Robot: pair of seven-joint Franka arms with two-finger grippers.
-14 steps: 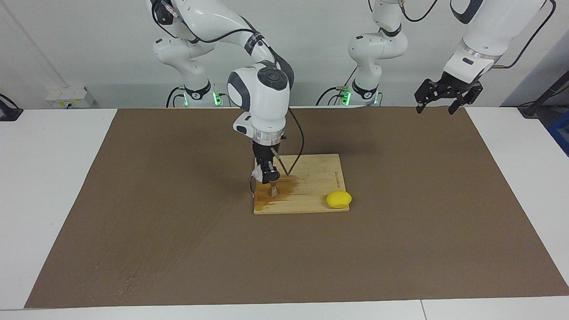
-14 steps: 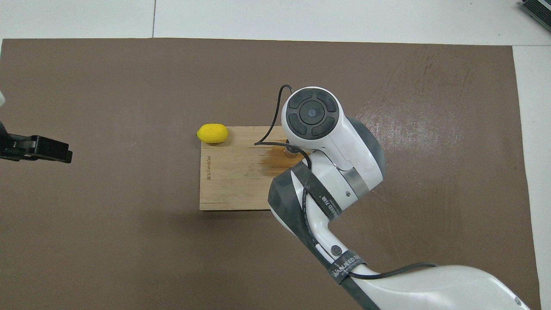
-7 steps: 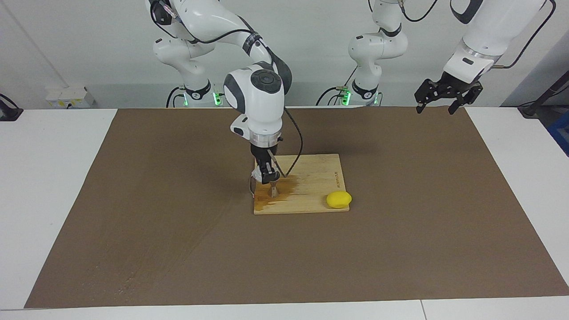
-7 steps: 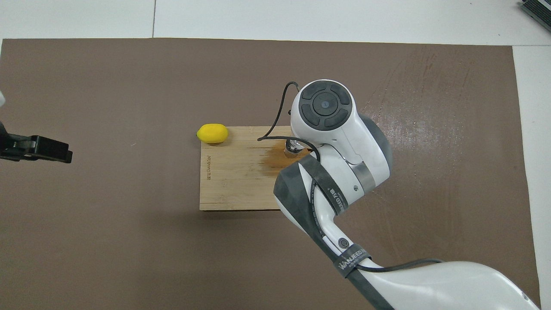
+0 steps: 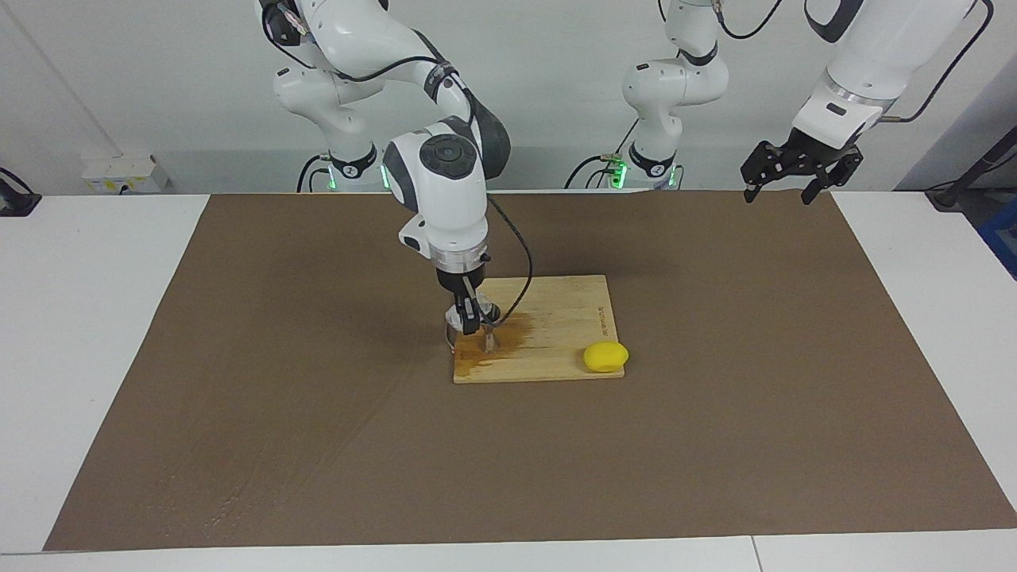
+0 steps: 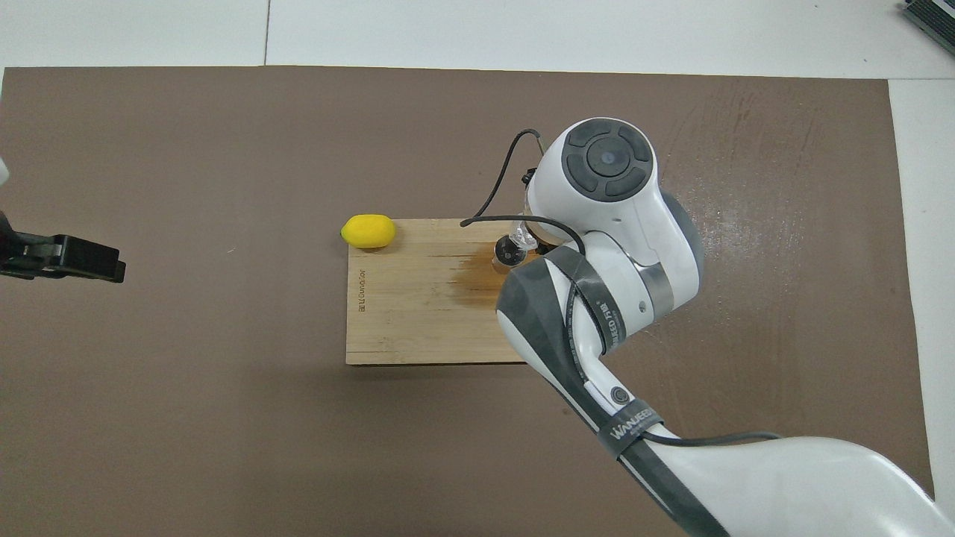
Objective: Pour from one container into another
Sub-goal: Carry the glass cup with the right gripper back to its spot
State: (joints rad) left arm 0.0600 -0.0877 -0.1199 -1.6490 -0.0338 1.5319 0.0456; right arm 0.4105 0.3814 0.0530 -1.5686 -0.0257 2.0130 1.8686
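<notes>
From my remote seat, the right arm is bent over with its wrist pointing straight down, right gripper [image 5: 469,322] clenched on the clear cup [image 5: 453,324] just above the wooden board [image 5: 556,318], right beside the jigger [image 5: 489,340] standing on the board's wet brown stain [image 5: 512,338]. The left arm waits, its left gripper [image 5: 798,171] hanging with fingers spread over the mat [image 5: 238,357] at its own end. Count: one cup, one jigger, one board, one lemon [image 5: 605,357] on the board's corner.

right pincer [image 5: 470,319]: grip state too small to tell | clear cup [image 6: 524,237]: mostly hidden by arm
</notes>
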